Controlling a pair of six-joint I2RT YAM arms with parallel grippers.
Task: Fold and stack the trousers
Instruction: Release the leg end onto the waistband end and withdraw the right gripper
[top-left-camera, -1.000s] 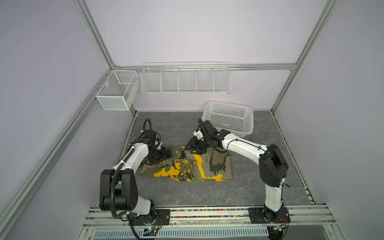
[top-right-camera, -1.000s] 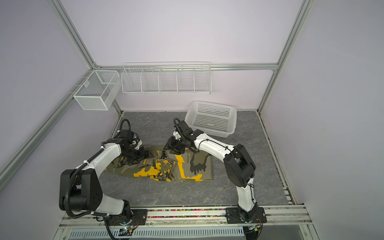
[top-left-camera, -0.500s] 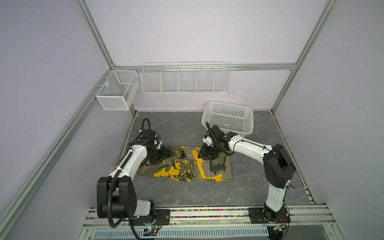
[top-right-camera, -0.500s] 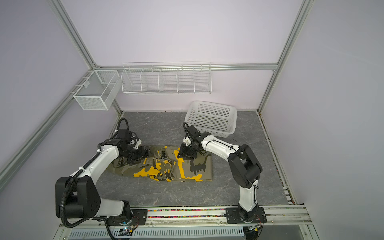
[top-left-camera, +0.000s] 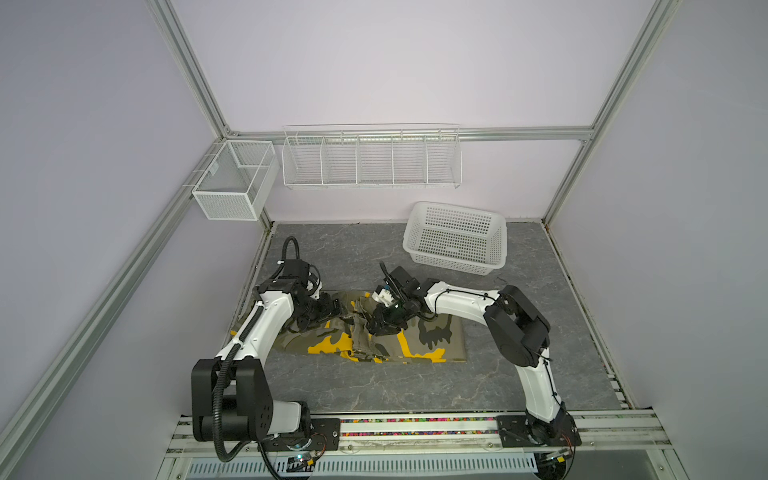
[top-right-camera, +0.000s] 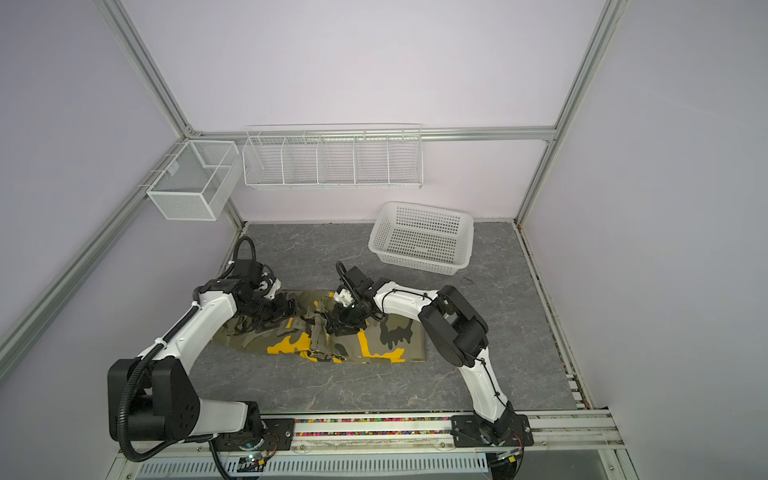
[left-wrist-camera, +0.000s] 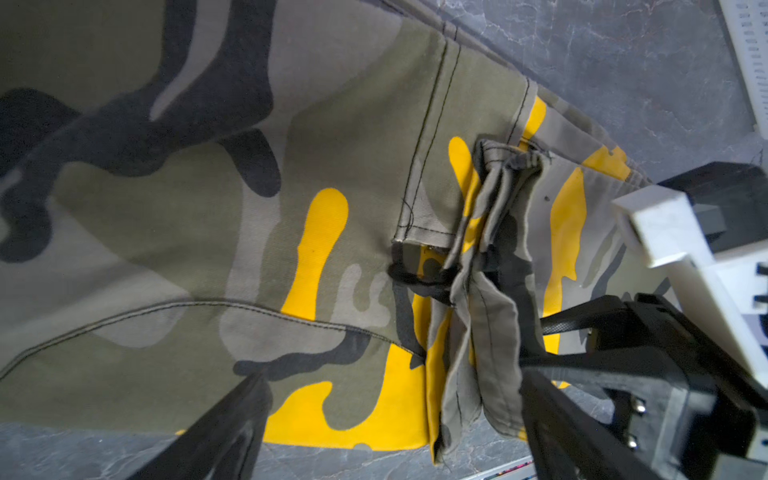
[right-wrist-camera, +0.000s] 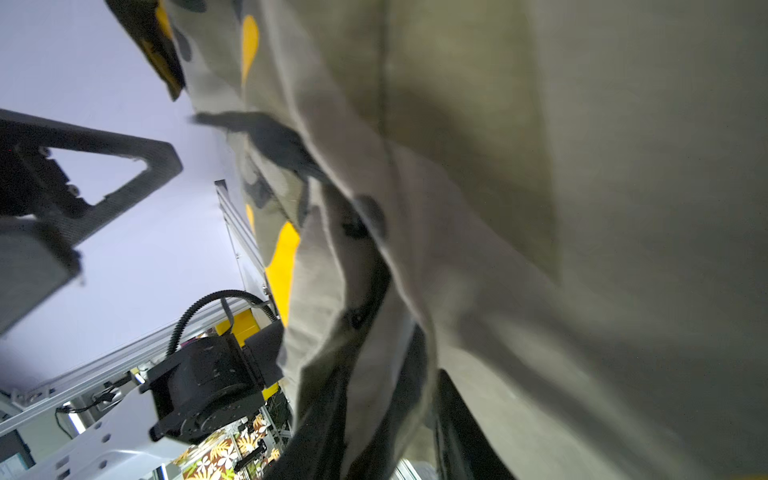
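Observation:
The camouflage trousers (top-left-camera: 432, 336) (top-right-camera: 390, 336) lie flat across the grey table, with a bunched ridge of cloth near their middle. My left gripper (top-left-camera: 334, 309) (top-right-camera: 291, 307) hovers low over their left part. In the left wrist view it (left-wrist-camera: 395, 419) stands wide open over a yellow patch, holding nothing. My right gripper (top-left-camera: 380, 326) (top-right-camera: 338, 326) sits at the bunched ridge. In the right wrist view it (right-wrist-camera: 390, 419) is partly closed on a fold of the trousers (right-wrist-camera: 498, 208), and cloth fills the gap between its dark fingers (right-wrist-camera: 328, 415).
A white perforated basket (top-left-camera: 455, 239) (top-right-camera: 422, 237) stands at the back right of the table. A wire shelf (top-left-camera: 370, 158) hangs on the back wall and a mesh box (top-left-camera: 232, 183) on the left wall. Bare grey table (top-left-camera: 374, 386) lies in front of the trousers.
My right gripper came down onto the bunched ridge, and its jaws narrowed onto the cloth. The left gripper has hardly moved and stays open.

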